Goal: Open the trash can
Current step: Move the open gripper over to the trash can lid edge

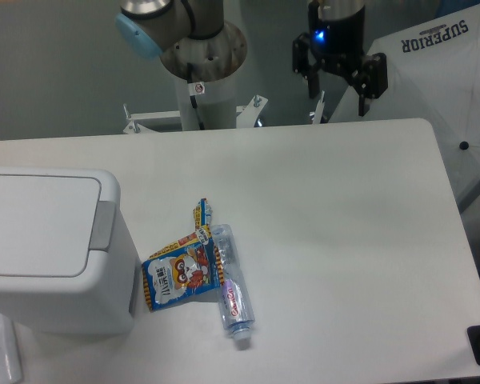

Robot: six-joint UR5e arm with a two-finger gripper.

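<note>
The trash can [52, 248] is a large light-grey bin at the table's left edge, its flat lid down and its darker push tab [103, 226] on the right side of the lid. My gripper [342, 90] hangs open above the table's far edge, far to the right of the trash can, with nothing between its fingers.
A blue snack bag [178, 273] and a clear plastic bottle [232, 287] lie just right of the bin. The robot base [202, 60] stands behind the white table [344, 224]. A white fabric marked SUPERIOR [440, 72] is at the right.
</note>
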